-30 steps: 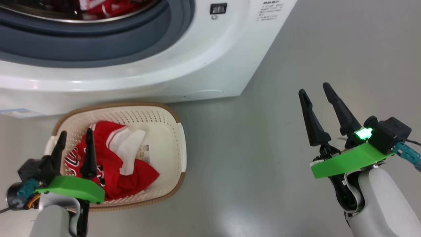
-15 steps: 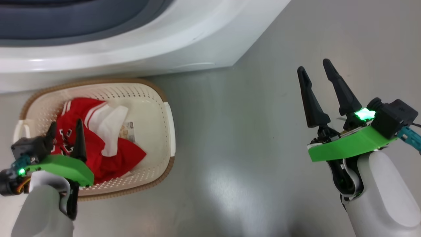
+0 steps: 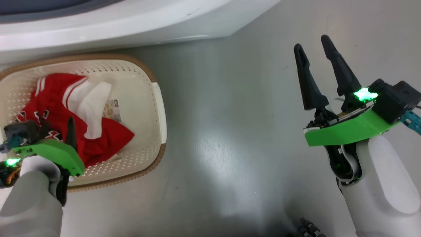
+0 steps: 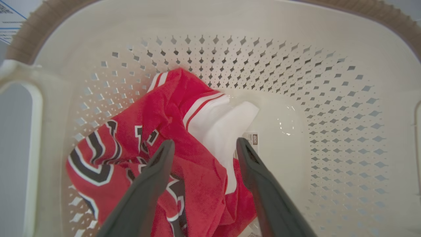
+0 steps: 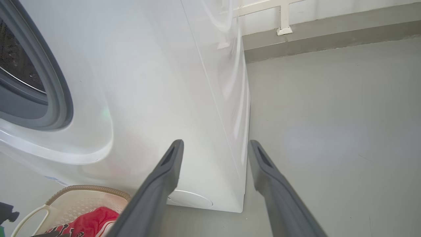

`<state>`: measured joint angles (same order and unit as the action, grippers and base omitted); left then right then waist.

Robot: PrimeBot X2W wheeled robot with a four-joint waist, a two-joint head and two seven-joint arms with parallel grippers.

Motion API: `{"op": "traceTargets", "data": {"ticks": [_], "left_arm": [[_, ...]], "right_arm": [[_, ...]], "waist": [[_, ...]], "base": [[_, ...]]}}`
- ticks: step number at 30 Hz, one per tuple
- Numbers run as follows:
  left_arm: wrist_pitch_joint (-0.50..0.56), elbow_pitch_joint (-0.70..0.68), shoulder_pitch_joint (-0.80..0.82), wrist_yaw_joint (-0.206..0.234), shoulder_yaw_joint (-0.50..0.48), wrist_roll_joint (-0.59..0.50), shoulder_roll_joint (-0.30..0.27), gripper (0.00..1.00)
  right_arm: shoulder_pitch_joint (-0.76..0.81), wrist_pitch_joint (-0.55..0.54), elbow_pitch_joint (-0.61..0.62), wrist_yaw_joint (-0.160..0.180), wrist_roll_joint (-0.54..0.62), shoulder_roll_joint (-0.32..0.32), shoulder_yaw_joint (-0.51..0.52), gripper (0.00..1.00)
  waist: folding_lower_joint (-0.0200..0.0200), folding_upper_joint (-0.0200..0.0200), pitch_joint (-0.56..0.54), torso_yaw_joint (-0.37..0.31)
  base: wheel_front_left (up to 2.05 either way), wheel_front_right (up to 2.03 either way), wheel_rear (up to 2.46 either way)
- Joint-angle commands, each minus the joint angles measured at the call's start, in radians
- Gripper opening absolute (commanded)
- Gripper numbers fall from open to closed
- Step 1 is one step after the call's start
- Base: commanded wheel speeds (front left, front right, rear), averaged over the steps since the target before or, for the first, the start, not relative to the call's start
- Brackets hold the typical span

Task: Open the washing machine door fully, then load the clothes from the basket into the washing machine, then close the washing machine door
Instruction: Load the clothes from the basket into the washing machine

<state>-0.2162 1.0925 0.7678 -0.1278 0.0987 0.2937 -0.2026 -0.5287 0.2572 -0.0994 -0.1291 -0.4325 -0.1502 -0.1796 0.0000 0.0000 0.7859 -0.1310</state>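
The cream basket (image 3: 157,108) stands on the floor just in front of the white washing machine (image 3: 131,23). Red clothes (image 3: 56,108) with white stripes lie in its left half. My left gripper (image 3: 57,126) hangs open over them. In the left wrist view its gripper (image 4: 204,142) straddles the red and white clothes (image 4: 171,108) close above the basket (image 4: 329,98), gripping nothing. My right gripper (image 3: 310,42) is open and empty over bare floor to the right. The right wrist view has that gripper (image 5: 215,143) facing the washing machine (image 5: 148,82). The washing machine door is out of view.
A paper label (image 4: 251,140) lies on the basket floor. The grey gasket (image 5: 49,82) rings the open drum mouth. A round cap (image 5: 190,199) sits low on the machine's front. Grey floor (image 3: 230,131) stretches right of the basket to a wall skirting (image 5: 329,36).
The head camera has tilted down, so the machine slid up partly out of the picture. My left gripper has tipped down and sunk closer to the clothes. The right gripper stayed open and sank a little.
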Motion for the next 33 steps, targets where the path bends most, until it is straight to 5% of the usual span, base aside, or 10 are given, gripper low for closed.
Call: {"op": "traceTargets", "data": {"ticks": [1,12,33], "left_arm": [[0.006,0.011,-0.007,-0.003,-0.017,0.005,-0.047,1.0],[0.122,0.165,0.076,0.022,0.006,0.013,-0.075,1.0],[0.379,0.196,0.135,0.119,0.088,-0.032,-0.105,1.0]], "right_arm": [[0.014,0.005,0.026,-0.002,0.007,0.01,-0.019,1.0],[-0.009,0.005,0.032,-0.002,0.009,0.017,-0.03,1.0],[-0.027,0.005,0.042,-0.002,0.014,0.022,-0.034,1.0]], "waist": [[0.0,0.0,0.029,-0.01],[0.0,0.0,0.088,-0.036],[0.0,0.0,0.169,-0.054]], "base": [[0.0,0.0,0.0],[0.0,0.0,0.0],[0.0,0.0,0.0]]}}
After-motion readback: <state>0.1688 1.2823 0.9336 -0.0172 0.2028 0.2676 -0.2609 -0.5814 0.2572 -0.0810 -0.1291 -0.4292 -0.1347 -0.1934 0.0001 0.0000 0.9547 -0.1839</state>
